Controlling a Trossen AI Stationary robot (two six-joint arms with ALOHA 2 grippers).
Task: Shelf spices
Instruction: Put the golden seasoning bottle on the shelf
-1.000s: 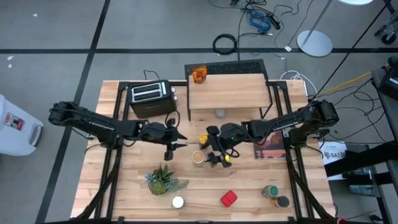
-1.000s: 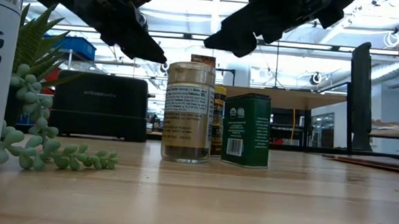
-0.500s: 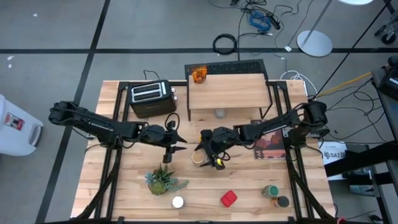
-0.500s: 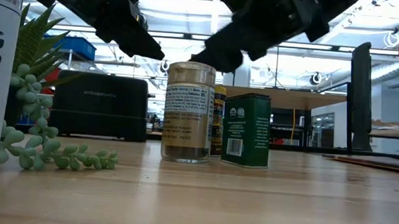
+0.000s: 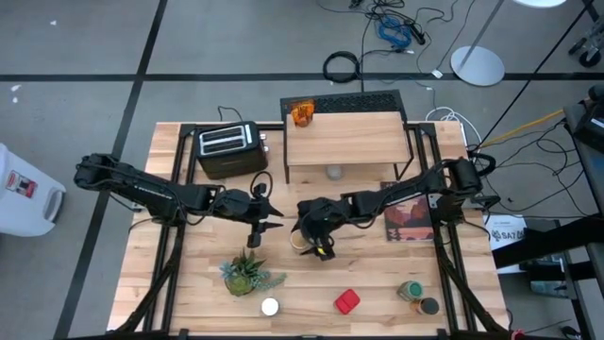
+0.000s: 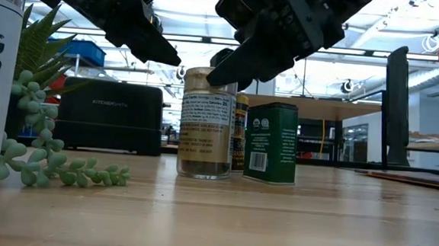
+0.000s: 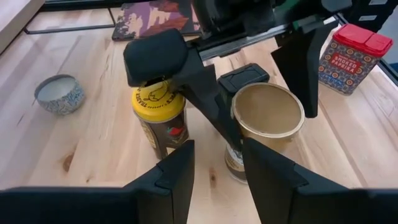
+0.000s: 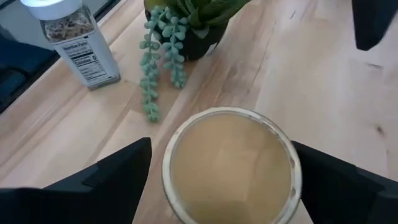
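My right gripper (image 8: 221, 155) is open above the tan-lidded jar (image 8: 230, 165), one finger on either side of its lid (image 7: 267, 111), without touching it. The jar stands upright at the table's middle (image 6: 207, 122). Close behind it stand the yellow-lidded jar (image 7: 158, 106) and the dark square tin (image 6: 270, 143). My left gripper (image 5: 276, 220) hovers open just left of the group. The amber jar (image 5: 301, 114) stands on the shelf (image 5: 349, 142). The red tin (image 5: 347, 301), the white-capped shaker (image 5: 270, 306) and the green-capped bottle (image 5: 411, 291) are near the near edge.
A potted plant (image 5: 247, 272) with trailing stems sits near-left of the jars. The black toaster (image 5: 229, 146) stands left of the shelf. A small round tin (image 5: 333, 172) sits under the shelf's front, and a booklet (image 5: 408, 222) lies to the right.
My right gripper has moved toward the table's left, from over the dark square tin to over the tan-lidded jar, and has come down a little so its fingers stand beside the lid. The jars have not moved.
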